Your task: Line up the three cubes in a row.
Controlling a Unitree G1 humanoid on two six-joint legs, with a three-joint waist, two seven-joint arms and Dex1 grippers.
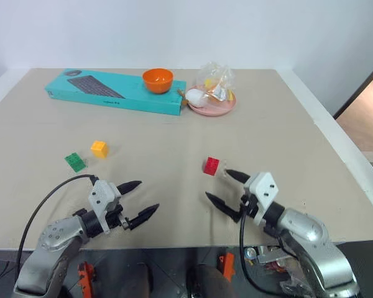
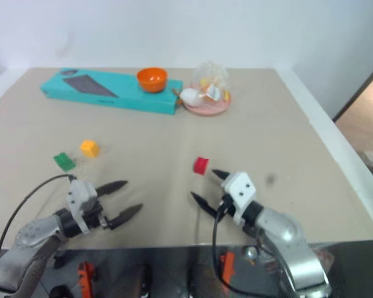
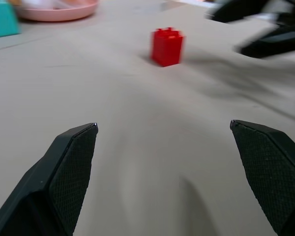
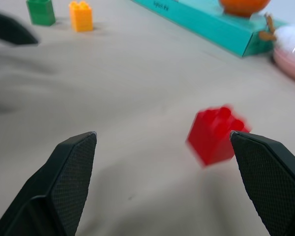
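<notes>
Three cubes sit apart: green [image 1: 75, 162] just beside yellow [image 1: 99, 148], red [image 1: 211, 166] near my right gripper [image 1: 227, 187]. Both it and my left gripper [image 1: 139, 199] gape wide, empty. They look light, stiff, slick; I'd pinch red's flat sides.

Rounded silver-grey shells cover both forearms, each ending in a white block at the wrist. The left gripper [image 1: 138, 199] and right gripper [image 1: 225, 188] each carry two tapered black fingers with cross-hatched pads [image 3: 71, 172]. Black cables loop alongside both arms.
</notes>
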